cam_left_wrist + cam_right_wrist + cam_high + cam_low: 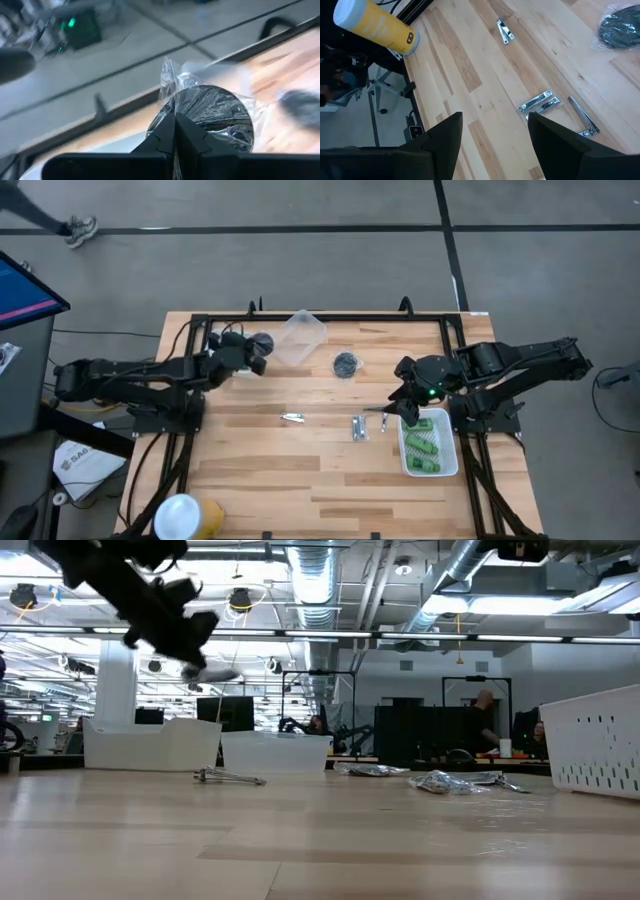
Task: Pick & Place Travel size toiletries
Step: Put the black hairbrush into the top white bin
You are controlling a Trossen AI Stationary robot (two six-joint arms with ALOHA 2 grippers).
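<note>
Toiletries are spread over the table (pixel 300 480). One grey jar (pixel 215 112), wrapped in clear film, is pinched in the left hand (pixel 262 345), whose fingers (pixel 165 137) are closed on the wrap; the hand holds it above the table, just beside the clear tub (pixel 300 337). A second wrapped jar (pixel 346 364) lies on the wood between the two hands, past the tub from the left hand. The right hand (pixel 400 412) hangs with its fingers (pixel 445 135) spread wide and nothing between them, at the far left corner of the white basket (pixel 448 465), where green bottles (pixel 425 442) lie. Just beside that hand rest silver tools (pixel 360 426), with one more tool (pixel 293 417) farther toward the left hand. A yellow can (pixel 377 25) stands near the table's edge, well apart from both hands.
</note>
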